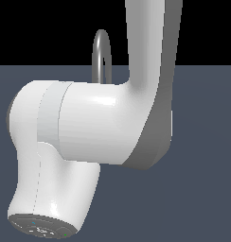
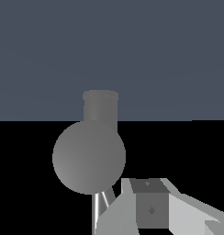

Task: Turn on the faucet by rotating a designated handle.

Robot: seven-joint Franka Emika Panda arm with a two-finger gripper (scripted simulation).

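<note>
While only one grey blocky finger [image 2: 150,209] of the pincer shows in the wrist view, I cannot tell how far it gapes or whether it holds anything. Just beside it looms the grey metal faucet [image 2: 89,156], round base and short cylinder. Behind the big white robot arm [image 1: 89,127], the exterior view shows only the spout's arch [image 1: 102,52].
</note>
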